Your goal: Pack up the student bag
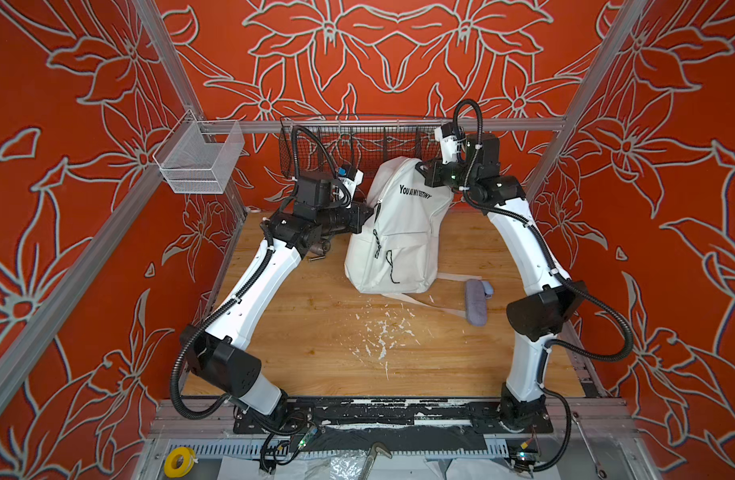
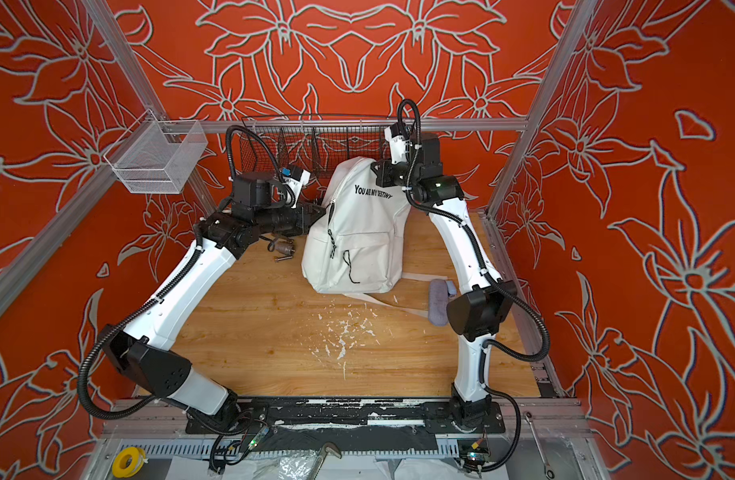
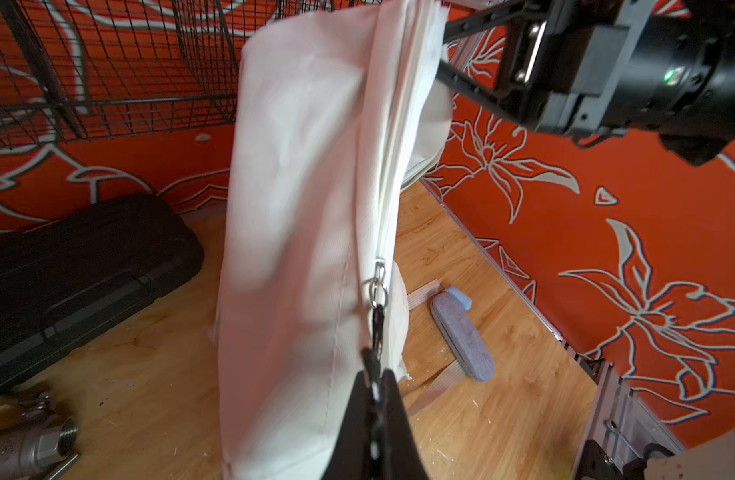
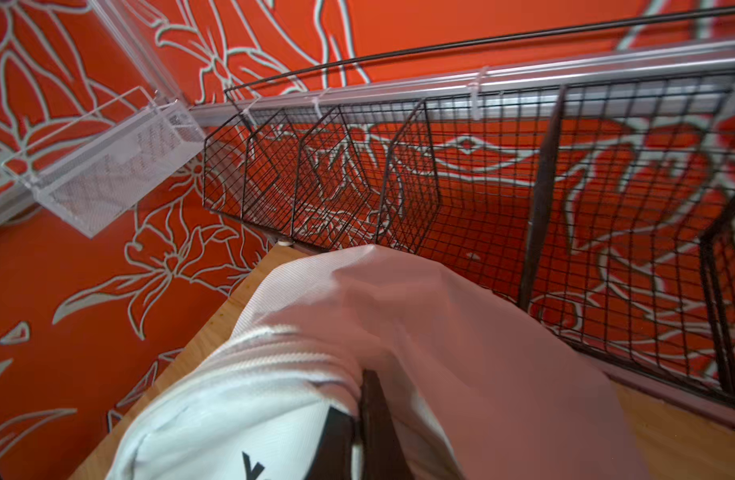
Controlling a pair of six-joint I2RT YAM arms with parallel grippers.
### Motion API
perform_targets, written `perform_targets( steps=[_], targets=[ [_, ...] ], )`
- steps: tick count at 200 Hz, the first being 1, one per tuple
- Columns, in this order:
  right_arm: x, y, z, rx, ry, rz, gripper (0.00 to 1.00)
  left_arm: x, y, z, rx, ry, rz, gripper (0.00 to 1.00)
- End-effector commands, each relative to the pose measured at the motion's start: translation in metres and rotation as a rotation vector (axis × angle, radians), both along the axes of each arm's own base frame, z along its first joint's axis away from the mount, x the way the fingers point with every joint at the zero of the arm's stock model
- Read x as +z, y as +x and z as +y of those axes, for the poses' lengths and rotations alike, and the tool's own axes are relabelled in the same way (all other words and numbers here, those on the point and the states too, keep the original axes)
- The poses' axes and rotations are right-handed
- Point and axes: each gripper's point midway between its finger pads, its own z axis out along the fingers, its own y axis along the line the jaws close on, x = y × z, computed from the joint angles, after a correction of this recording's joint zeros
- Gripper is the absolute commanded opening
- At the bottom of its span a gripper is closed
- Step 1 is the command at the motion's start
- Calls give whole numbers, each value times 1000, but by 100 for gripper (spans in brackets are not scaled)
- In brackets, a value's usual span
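**Desk:** Report, largest item first.

**Operator:** I take the wire basket on the back rail as my reference. The table lies below it. The backpack stands upright on the table directly in front of the basket, with its top near the basket's lower edge. I cannot tell whether they touch. Its long axis runs from base to basket, near vertical.

**Desk:** Claws?

**Operator:** My right claw is fully closed on fabric at the backpack's top, just under the basket. My left claw is fully closed on the zip cord, lower and farther from the basket, at the backpack's side. The cord runs taut from slider to claw.

**Desk:** What does the next move turn on?

**Operator:** In my judgement, the zip track. It follows the long axis, rising from the slider toward the basket and the right claw. The left arm is nearer and already has the cord, so the right serves as anchor. I cannot tell whether the track above the slider is open. A grey pouch lies on the table, well away from the basket.
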Motion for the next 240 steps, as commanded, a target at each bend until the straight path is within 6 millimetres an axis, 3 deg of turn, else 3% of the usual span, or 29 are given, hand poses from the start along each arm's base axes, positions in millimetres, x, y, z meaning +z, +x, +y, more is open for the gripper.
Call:
perform_targets(
  steps=[1, 31, 84, 134, 152, 180, 206, 226, 240],
  targets=[
    [54, 19, -63, -320, 102, -110, 0, -21, -12, 12, 39, 8, 68, 0],
    [53, 21, -73, -378, 105, -111, 0, -58, -16, 15, 62, 35, 134, 0],
    [61, 26, -77, -420, 156, -133, 0, -95, -31, 28, 126, 89, 165, 0],
    [61, 28, -40, -413, 126, -167, 0, -103, -42, -31, -48, 49, 159, 0],
    [62, 31, -42, -446, 170, -178, 0, -125, -46, -35, -47, 116, 216, 0],
    [73, 35, -51, -507, 244, -206, 0, -163, -48, -21, 28, 211, 280, 0],
    [82, 38, -52, -527, 312, -224, 0, -180, -53, -24, 47, 214, 276, 0],
    [88, 41, -30, -419, 296, -251, 0, -177, -58, -33, 23, 210, 240, 0],
    [91, 38, 1, -248, 251, -299, 0, -163, -54, -31, 35, 213, 196, 18]
  ],
)
